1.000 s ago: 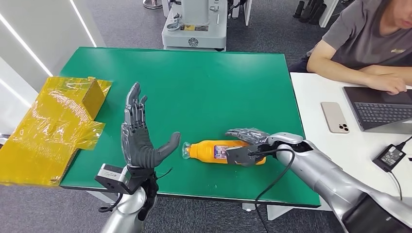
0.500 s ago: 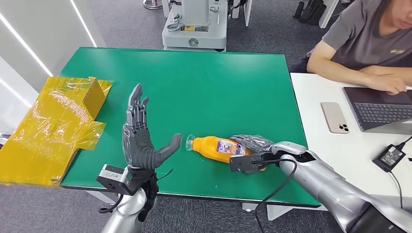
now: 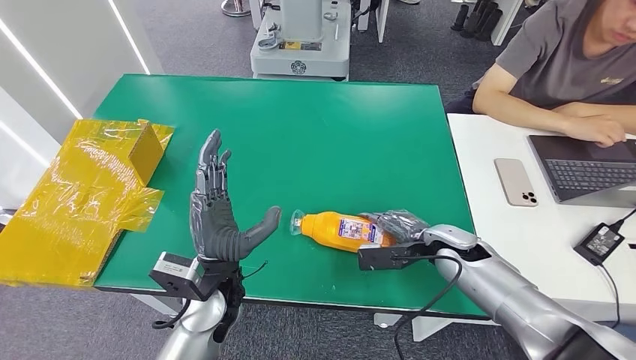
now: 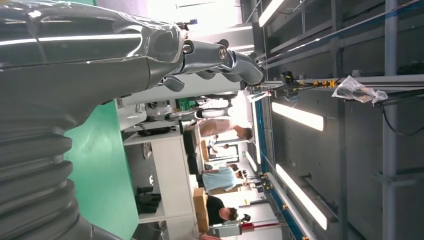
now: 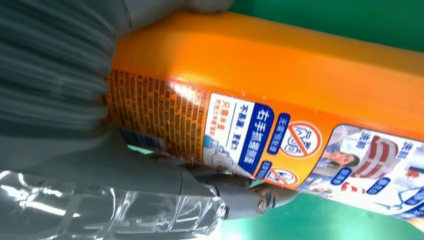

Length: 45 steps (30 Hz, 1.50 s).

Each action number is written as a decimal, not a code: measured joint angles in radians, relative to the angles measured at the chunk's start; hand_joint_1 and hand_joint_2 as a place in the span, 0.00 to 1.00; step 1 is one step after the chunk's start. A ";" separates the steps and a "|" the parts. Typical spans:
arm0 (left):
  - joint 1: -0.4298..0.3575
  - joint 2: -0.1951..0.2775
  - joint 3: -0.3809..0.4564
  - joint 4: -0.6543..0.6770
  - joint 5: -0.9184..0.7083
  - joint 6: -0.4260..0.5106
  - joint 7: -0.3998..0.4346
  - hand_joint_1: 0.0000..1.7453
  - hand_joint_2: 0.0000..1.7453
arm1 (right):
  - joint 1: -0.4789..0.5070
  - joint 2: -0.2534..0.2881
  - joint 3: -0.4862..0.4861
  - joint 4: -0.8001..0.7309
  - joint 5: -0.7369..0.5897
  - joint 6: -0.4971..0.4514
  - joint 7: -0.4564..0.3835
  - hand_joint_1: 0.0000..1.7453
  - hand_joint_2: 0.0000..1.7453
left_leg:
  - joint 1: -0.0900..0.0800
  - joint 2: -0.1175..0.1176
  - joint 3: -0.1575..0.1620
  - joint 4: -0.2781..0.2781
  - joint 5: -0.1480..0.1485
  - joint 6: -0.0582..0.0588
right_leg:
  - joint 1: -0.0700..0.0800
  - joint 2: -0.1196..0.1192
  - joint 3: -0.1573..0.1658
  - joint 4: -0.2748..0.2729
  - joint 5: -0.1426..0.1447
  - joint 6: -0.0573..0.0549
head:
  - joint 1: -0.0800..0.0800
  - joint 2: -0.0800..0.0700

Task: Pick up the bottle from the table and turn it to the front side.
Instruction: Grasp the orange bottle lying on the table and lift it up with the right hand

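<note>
Nearest to the robot, the right hand is gripping the orange bottle around its lower body; in the right wrist view the thumb and dark fingers are wrapping the bottle closely, with the printed label facing the camera. The bottle is pointing with its clear cap toward the left hand and is lying nearly flat, low over the near part of the green table. I cannot tell if it is touching the surface or is lifted a little.

The left hand is standing upright just beside the cap, with palm open, fingers spread and thumb reaching toward the bottle, holding nothing.

To my judgement, the grasp is done and the picking up is only beginning; the turning to the front side is not yet finished.

Farther left, a yellow wrapped box is lying at the table edge. Farther right, a person is sitting at a white desk with a laptop and a phone.
</note>
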 joint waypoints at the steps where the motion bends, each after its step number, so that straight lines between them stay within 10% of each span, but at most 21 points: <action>1: 0.000 0.000 0.000 0.000 0.000 -0.001 -0.001 0.00 1.00 | 0.006 0.000 -0.008 -0.004 0.009 -0.009 0.001 1.00 1.00 | 0.000 0.000 0.000 0.000 0.000 0.000 | 0.000 0.000 0.000 0.000 0.000 0.000 | 0.000 0.000; 10: 0.000 0.000 0.000 0.000 0.008 -0.001 -0.007 0.00 1.00 | 0.100 0.015 -0.136 -0.070 0.137 -0.202 0.047 1.00 1.00 | 0.000 -0.001 -0.002 0.000 0.000 0.000 | 0.000 -0.001 -0.001 0.000 0.000 0.000 | 0.000 0.000; 28: -0.003 -0.015 0.000 0.027 0.031 0.016 -0.024 0.00 1.00 | 0.361 0.209 -0.517 -0.391 0.322 -0.839 0.039 1.00 1.00 | 0.000 -0.001 -0.004 -0.001 -0.002 -0.001 | 0.000 0.000 -0.005 0.001 -0.002 -0.001 | 0.000 0.000; 45: -0.050 -0.014 0.000 0.126 0.119 -0.118 0.038 0.00 1.00 | 0.461 0.267 -0.570 -0.515 0.366 -0.866 -0.154 1.00 1.00 | 0.000 0.000 -0.004 -0.001 -0.001 -0.001 | 0.000 0.000 -0.005 0.001 -0.002 -0.001 | 0.000 0.000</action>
